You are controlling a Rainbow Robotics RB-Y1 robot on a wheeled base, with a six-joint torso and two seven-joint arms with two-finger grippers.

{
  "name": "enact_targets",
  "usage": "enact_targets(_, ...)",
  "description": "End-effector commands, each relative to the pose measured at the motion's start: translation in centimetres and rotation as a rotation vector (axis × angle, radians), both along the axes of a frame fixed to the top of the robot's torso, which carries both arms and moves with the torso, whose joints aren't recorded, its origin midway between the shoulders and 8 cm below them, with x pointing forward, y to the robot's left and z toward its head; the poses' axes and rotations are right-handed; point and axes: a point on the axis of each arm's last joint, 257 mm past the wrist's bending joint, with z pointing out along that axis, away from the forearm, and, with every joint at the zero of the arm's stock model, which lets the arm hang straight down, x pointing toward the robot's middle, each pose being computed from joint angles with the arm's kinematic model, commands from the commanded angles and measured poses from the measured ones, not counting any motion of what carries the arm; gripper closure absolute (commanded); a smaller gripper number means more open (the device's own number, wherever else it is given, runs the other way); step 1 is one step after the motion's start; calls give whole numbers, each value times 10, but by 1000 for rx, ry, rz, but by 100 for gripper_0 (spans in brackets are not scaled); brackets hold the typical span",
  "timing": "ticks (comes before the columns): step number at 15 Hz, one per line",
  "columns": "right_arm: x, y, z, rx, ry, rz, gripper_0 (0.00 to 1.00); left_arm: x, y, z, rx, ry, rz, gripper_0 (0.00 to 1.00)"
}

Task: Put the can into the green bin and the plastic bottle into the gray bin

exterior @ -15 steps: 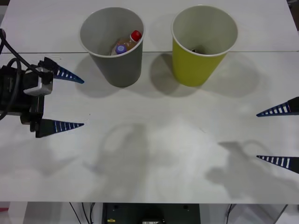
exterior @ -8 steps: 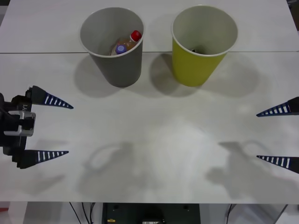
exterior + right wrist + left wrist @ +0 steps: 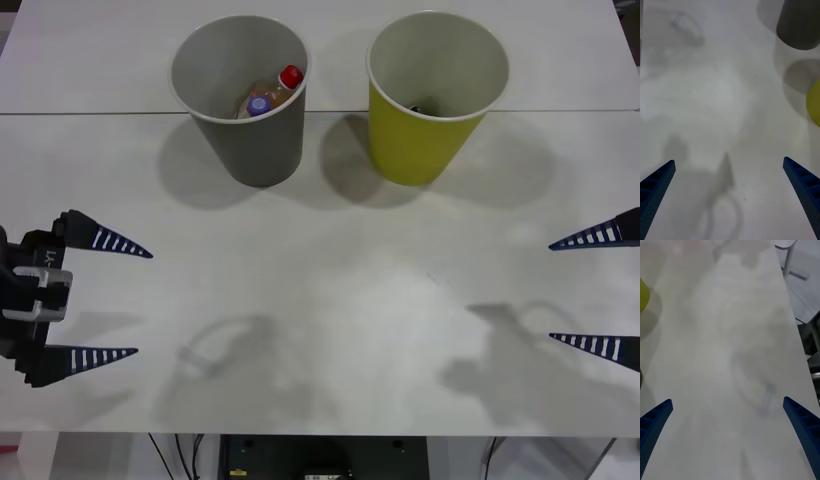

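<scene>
Bottles [image 3: 272, 90] sit in gray bin [image 3: 240, 92], a dark bit in green bin [image 3: 437, 95] is likely the can [image 3: 416, 107], so left gripper [image 3: 121, 300] and right gripper [image 3: 588, 290], both spread and empty, should just park clear.

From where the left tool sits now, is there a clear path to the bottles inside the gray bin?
Probably yes. The left tool is open with bare table between it and the gray bin, whose top is uncovered, bottles showing.
</scene>
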Motion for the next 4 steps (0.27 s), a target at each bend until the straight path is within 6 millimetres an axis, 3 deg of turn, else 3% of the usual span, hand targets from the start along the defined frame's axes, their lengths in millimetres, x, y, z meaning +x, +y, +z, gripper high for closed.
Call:
enact_targets(1, 0, 0, 0, 0, 0, 0, 0, 2, 3, -1, 15, -7, 6, 0)
enact_targets(4, 0, 0, 0, 0, 0, 0, 0, 2, 3, -1, 15, -7, 6, 0)
